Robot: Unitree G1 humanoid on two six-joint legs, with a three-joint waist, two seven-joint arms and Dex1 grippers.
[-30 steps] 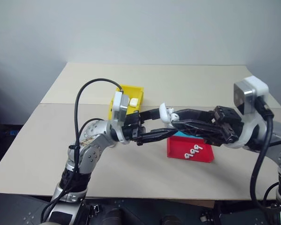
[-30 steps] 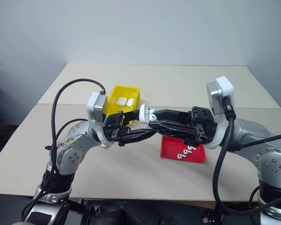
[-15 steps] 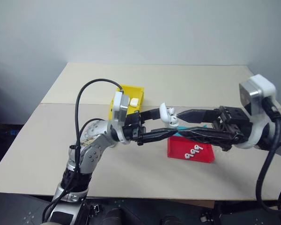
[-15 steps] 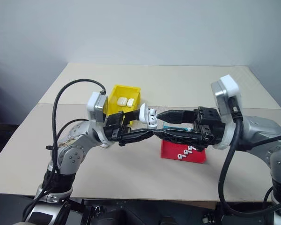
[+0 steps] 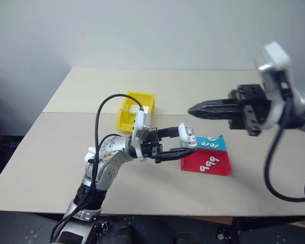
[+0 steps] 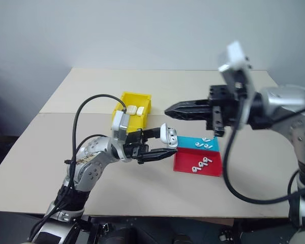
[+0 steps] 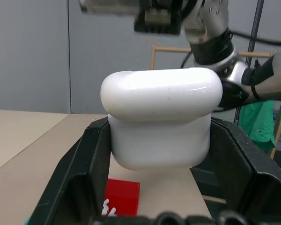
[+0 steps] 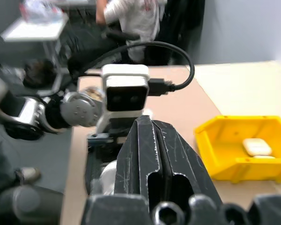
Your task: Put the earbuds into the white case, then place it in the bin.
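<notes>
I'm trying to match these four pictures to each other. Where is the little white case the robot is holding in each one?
Left eye view: white case at centre, in the left gripper.
Right eye view: centre.
Left wrist view: large, centre.
Right wrist view: hidden behind the right gripper's fingers.
Shared landmark: yellow bin.

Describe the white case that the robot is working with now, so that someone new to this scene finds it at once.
Start at the beige table, then find the red-and-blue stepped tray near its front. Just left of the tray, the left hand holds the small glossy white rounded case between its black fingers, above the table. The other white cases lie inside the yellow plastic bin.
</notes>
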